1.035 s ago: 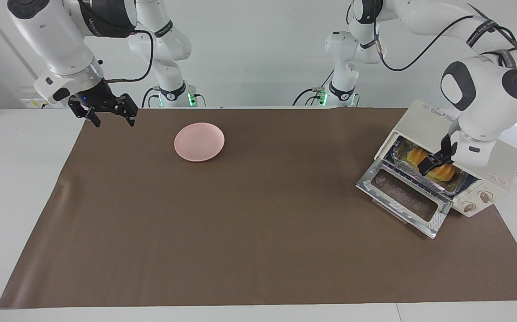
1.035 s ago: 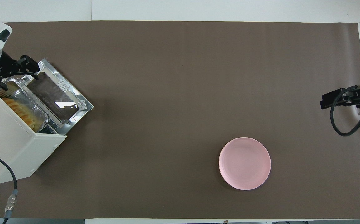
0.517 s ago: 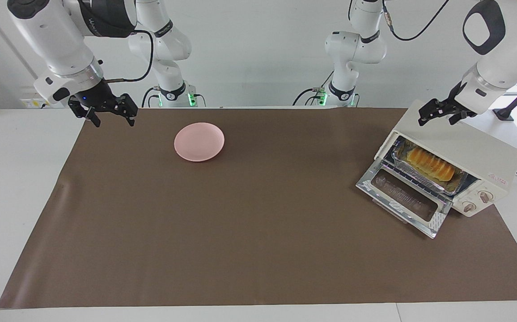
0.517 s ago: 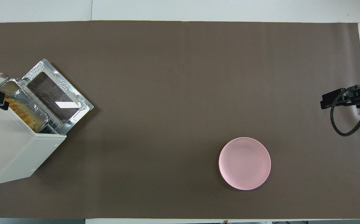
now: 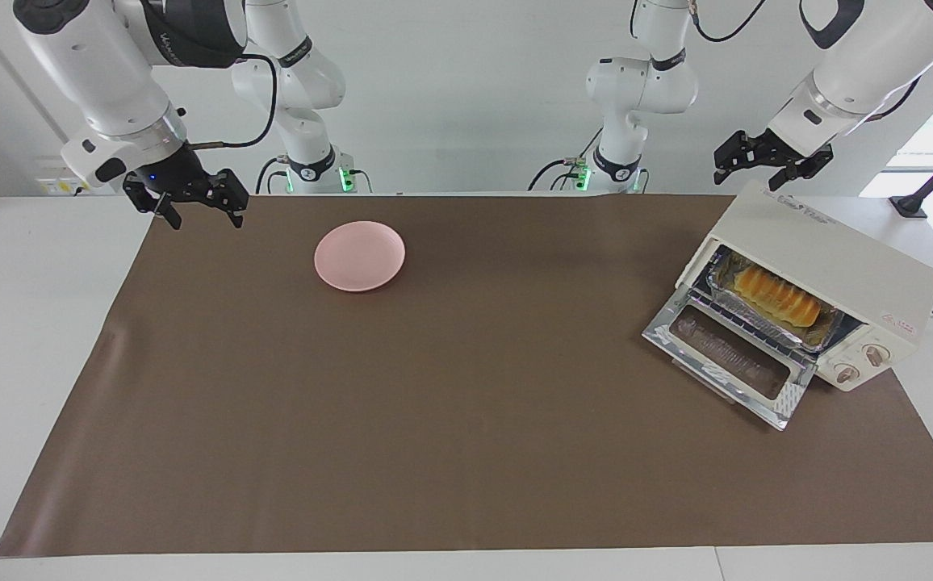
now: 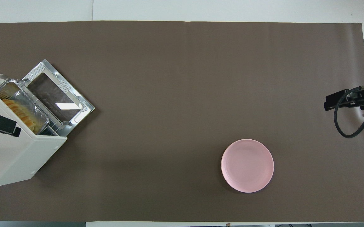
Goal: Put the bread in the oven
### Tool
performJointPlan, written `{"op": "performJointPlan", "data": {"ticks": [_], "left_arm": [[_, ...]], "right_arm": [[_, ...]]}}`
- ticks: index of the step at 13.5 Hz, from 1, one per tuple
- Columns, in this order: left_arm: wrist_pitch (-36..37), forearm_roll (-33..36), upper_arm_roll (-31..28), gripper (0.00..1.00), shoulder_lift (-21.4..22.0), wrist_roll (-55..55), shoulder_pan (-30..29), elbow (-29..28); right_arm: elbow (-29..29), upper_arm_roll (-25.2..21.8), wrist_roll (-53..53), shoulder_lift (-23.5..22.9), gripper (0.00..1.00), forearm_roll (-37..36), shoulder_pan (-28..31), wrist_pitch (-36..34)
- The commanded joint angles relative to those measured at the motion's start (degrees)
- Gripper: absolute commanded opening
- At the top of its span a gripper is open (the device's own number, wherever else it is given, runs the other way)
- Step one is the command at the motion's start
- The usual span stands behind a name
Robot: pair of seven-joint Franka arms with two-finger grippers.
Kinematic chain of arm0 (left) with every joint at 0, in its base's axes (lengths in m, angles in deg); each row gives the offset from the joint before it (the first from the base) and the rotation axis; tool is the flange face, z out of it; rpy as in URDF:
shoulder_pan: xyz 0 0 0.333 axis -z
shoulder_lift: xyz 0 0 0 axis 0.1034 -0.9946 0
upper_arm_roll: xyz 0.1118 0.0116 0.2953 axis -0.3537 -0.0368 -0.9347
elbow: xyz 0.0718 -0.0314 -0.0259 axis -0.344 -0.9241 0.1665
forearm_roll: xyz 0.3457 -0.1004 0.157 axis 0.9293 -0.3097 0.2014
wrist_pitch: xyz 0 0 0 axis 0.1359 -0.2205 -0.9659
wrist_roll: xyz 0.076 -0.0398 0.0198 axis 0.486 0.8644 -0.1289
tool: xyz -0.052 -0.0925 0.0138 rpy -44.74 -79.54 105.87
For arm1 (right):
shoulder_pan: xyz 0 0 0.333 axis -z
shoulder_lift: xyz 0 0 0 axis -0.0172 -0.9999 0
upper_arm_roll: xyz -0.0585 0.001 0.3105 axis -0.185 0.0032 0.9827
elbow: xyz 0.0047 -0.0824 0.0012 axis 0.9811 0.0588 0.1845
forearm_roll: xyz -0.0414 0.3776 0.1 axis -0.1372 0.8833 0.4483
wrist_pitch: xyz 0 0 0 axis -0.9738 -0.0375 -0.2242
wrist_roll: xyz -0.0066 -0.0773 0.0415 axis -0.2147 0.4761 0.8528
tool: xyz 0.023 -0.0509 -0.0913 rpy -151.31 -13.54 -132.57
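A wide table is covered by a brown mat, seen from across the table and from above. At the left arm's end sits the oven, a small cream-white box turned at an angle, with two round knobs on its front. Its glass door is dropped fully open and lies flat on the mat. Inside, on the wire rack, rests a crinkled silver foil tray, and in that tray lies the bread, a golden-yellow ridged loaf, lengthwise along the oven's opening.

The left gripper hangs in the air above the oven's top, over its front edge, touching nothing. Its fingers are spread apart and hold nothing.

The right gripper is raised over the mat's edge at the right arm's end of the table (this arm waits). Its fingers are likewise spread wide and empty.

A round pink plate sits bare on the mat, near the robots, between the right gripper and the table's middle, well apart from the oven.
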Motion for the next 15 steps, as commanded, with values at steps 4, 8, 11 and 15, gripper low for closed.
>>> {"op": "performJointPlan", "data": {"ticks": [4,8,11,15], "left_arm": [[-2.43,1.04,3.96,1.0,-2.95,-0.24,-3.46,2.27],[-3.03,1.03,8.17,1.0,-2.17,-0.51,-9.07,0.17],[-4.62,1.04,9.6,1.0,-2.69,-0.59,-9.71,-0.1],[-5.24,0.95,9.51,1.0,-2.96,0.11,-10.41,-0.45]], "right_arm": [[1.23,0.58,-0.56,1.19,1.0,-0.34,0.59,-0.04],[1.23,0.58,-0.56,1.19,1.0,-0.34,0.59,-0.04],[1.23,0.58,-0.56,1.19,1.0,-0.34,0.59,-0.04],[1.23,0.58,-0.56,1.19,1.0,-0.34,0.59,-0.04]]}}
